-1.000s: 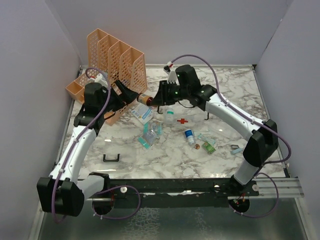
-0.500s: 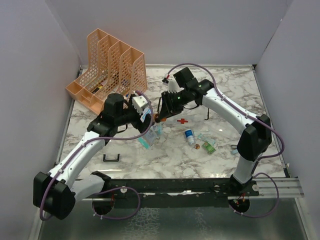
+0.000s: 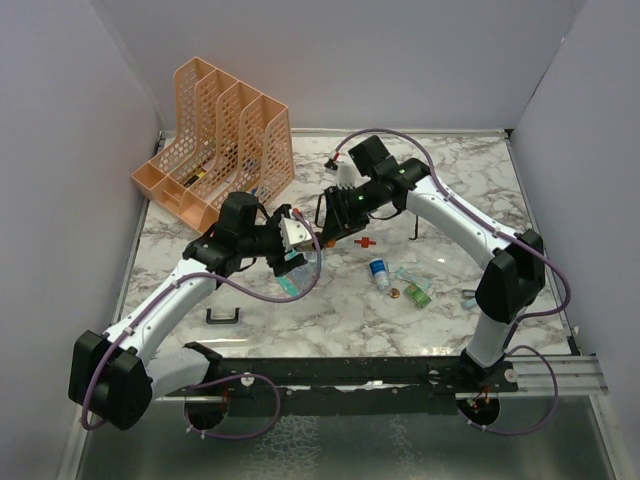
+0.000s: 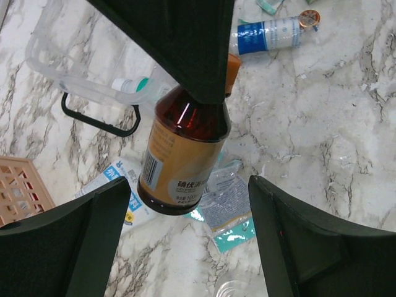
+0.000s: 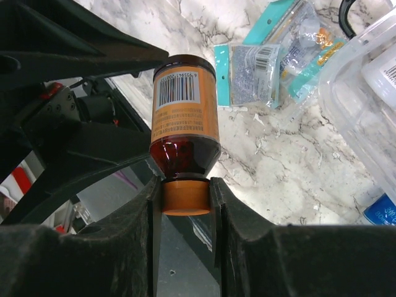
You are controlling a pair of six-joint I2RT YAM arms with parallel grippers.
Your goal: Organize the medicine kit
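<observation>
Right wrist view is showing the right gripper (image 5: 185,199) pinching the amber bottle (image 5: 184,114) by its orange cap, off the worktop (image 3: 470,175). The left gripper (image 4: 189,185) is standing spread, fingers at 12 and 6 o'clock of the bottle, touching neither side. Judging this a hand-over, it should be closing squarely on the labelled body before the cap is freed. The medicine kit (image 3: 367,242) is lying just beside, at 3 o'clock. Loose packets (image 4: 226,207) are crowding underneath and the orange rack (image 3: 215,130) is standing at 10 o'clock, while bare marble is lying at 6 o'clock.

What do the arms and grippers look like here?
The left arm and right arm have white links, black joints and black bases. A purple cable loops along each. The left gripper and right gripper have matte black wedge-shaped fingers.
</observation>
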